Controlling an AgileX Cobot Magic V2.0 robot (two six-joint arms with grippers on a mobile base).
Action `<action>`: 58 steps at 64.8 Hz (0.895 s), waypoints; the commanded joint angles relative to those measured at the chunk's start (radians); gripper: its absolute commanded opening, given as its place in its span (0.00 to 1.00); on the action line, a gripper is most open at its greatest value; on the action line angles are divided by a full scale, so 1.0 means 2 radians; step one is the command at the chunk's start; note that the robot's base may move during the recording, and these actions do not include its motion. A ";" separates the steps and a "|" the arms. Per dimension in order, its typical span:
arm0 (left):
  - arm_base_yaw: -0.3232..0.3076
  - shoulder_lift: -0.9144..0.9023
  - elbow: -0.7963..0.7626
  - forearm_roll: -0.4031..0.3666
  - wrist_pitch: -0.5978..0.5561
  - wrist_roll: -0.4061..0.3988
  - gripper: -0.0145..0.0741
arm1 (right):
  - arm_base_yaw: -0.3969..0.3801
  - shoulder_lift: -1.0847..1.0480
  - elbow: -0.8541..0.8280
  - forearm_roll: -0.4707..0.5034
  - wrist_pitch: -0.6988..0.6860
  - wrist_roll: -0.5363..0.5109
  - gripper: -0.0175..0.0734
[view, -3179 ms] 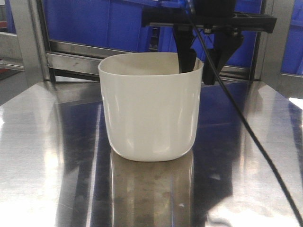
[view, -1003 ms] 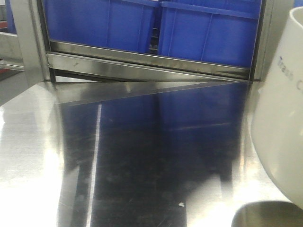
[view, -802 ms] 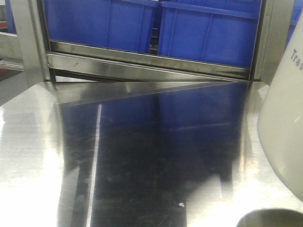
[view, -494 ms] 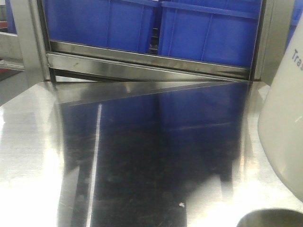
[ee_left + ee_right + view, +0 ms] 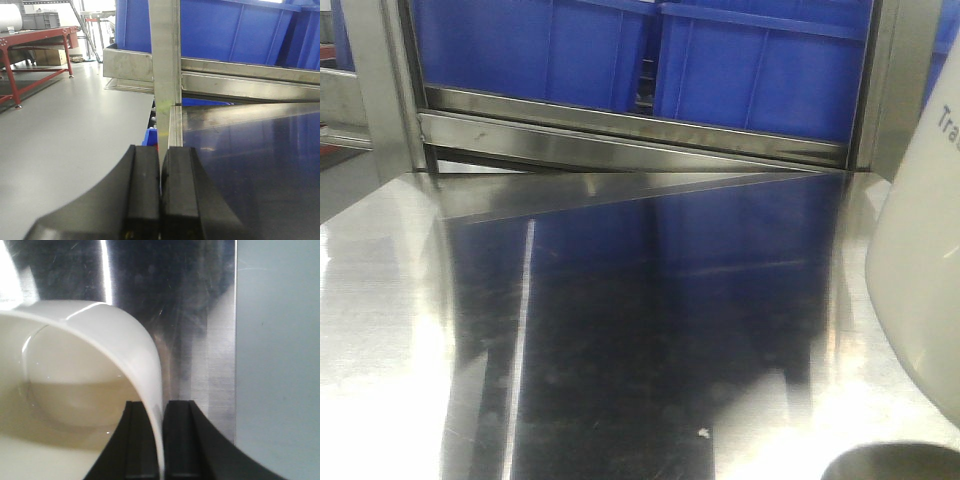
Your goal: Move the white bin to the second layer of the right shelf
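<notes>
Between right jaws, white bin (image 5: 85,365) rim.

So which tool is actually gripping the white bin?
The right tool: it pinches the wall of the white bin, one finger inside, one outside. The left tool is shut on nothing.

white bin (image 5: 920,270): no longer standing at the middle of the tabletop (image 5: 620,330); hanging tilted at the front view's right edge, drifting slightly further right
lettering (image 5: 948,122): slipping out of frame, showing only "Tra" instead of "Trash C"
right gripper (image 5: 154,407): gone from the front view, travelling with the bin's wall
</notes>
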 commanded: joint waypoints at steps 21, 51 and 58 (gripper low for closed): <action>-0.001 -0.008 0.019 -0.003 -0.043 -0.001 0.26 | -0.003 -0.004 -0.013 -0.006 -0.022 -0.001 0.27; -0.001 -0.008 0.019 -0.003 -0.043 -0.001 0.26 | -0.003 -0.004 -0.013 -0.006 -0.022 -0.001 0.27; -0.001 -0.008 0.019 -0.003 -0.043 -0.001 0.26 | -0.003 -0.004 -0.013 -0.006 -0.022 -0.001 0.27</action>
